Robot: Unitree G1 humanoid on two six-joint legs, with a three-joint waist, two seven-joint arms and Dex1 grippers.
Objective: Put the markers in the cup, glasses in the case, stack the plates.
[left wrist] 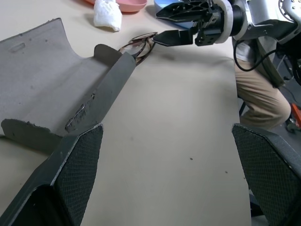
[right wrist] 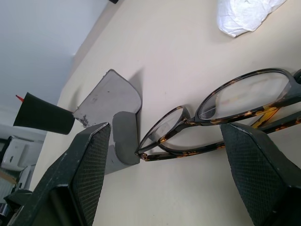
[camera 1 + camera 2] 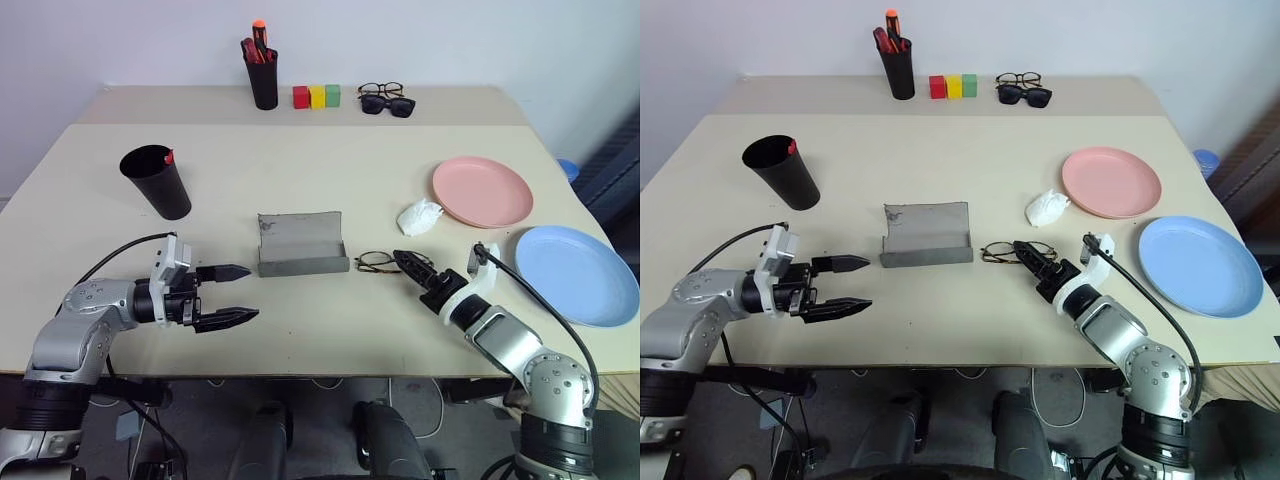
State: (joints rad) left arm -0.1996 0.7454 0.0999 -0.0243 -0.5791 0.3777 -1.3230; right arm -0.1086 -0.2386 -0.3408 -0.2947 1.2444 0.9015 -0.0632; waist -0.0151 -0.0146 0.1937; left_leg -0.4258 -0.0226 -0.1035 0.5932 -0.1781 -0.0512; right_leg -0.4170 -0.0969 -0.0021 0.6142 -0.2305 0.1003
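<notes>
Two lenses' tortoiseshell rims show wrist-side.

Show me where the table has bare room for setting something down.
Bare patches: between the black cup and the open case, and the near edge between both tools. Crowded: around the glasses, tissue, pink plate and blue plate.

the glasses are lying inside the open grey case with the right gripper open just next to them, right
Not quite. The glasses lie on the table beside the open grey case, not inside it; the right eye view shows them just outside the end of the case nearest the right gripper. The rest holds: the right gripper is open and right next to them.
</notes>
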